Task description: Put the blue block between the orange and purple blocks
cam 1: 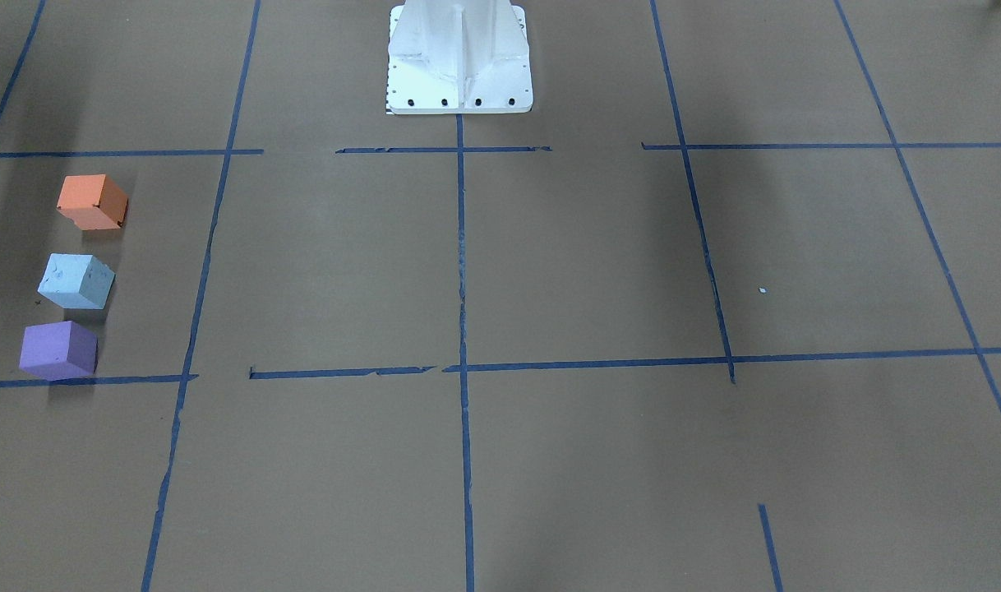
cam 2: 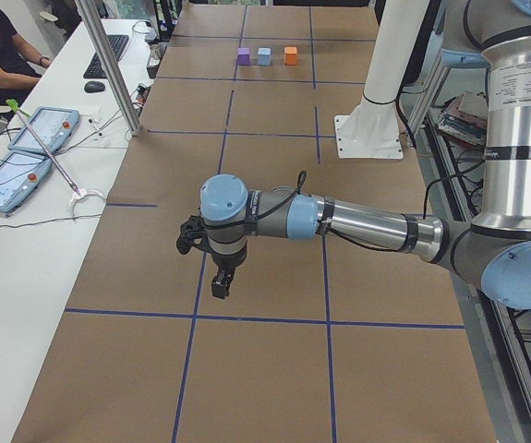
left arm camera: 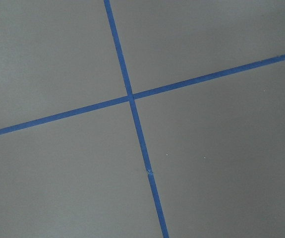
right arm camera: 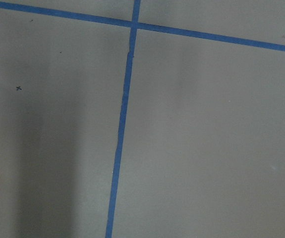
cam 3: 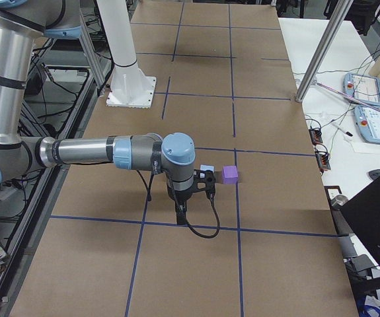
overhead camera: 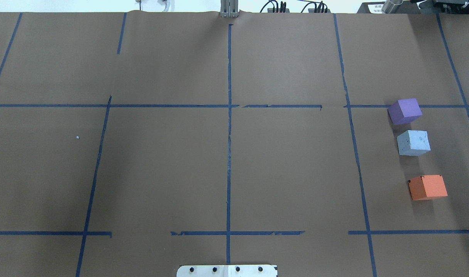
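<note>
The pale blue block (overhead camera: pixel 413 142) sits on the brown table between the purple block (overhead camera: pixel 404 110) and the orange block (overhead camera: pixel 427 187), in a row at the far right of the overhead view. The front view shows the same row at its left: orange (cam 1: pixel 92 201), blue (cam 1: pixel 76 280), purple (cam 1: pixel 58 349). My left gripper (cam 2: pixel 219 286) shows only in the left side view, far from the blocks. My right gripper (cam 3: pixel 180 214) shows only in the right side view, near the blue block (cam 3: pixel 207 170). Both grippers are open.
The white robot pedestal (cam 1: pixel 459 66) stands at the table's robot side. Blue tape lines (overhead camera: pixel 229 127) mark a grid on the brown paper. A side desk (cam 2: pixel 25 212) with tablets, a keyboard and a metal post (cam 2: pixel 108 65) runs along the operators' edge.
</note>
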Action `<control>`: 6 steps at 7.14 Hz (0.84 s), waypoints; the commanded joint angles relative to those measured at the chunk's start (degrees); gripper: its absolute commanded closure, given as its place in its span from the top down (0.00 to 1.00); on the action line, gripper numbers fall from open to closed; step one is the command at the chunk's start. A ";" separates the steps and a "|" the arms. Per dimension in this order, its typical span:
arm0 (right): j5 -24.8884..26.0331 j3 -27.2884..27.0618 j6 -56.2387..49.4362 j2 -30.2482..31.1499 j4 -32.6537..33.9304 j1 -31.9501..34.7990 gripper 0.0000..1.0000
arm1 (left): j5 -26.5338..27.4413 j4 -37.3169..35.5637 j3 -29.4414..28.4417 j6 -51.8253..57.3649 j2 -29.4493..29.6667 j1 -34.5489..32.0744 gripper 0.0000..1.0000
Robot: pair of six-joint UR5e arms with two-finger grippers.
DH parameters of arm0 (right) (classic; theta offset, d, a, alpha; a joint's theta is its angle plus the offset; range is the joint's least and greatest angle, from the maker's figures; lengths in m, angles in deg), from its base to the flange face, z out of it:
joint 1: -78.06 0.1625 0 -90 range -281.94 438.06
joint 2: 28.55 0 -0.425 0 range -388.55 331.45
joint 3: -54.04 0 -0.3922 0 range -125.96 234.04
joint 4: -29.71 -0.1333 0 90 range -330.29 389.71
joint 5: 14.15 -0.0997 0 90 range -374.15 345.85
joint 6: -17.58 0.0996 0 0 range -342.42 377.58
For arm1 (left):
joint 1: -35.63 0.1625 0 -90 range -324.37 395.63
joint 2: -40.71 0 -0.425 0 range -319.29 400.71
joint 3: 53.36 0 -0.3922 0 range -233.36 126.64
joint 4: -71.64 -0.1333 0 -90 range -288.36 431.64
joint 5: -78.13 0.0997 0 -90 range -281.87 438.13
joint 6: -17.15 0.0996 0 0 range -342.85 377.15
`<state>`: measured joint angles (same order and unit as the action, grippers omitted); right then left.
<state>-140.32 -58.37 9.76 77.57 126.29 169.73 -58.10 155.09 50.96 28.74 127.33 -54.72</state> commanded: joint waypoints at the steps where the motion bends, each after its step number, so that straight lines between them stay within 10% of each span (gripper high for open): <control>1: 2.16 -0.09 0.09 -1.09 0.01 0.00 1.00 | -1.76 -0.74 -0.08 -0.16 0.30 0.09 1.00; 6: 4.36 0.00 0.09 -2.06 0.01 0.09 1.00 | -1.94 -0.32 -1.05 0.45 -0.48 0.09 1.00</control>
<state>-136.16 -58.33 9.85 75.58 126.30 169.79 -59.96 154.45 50.00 28.80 127.26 -54.64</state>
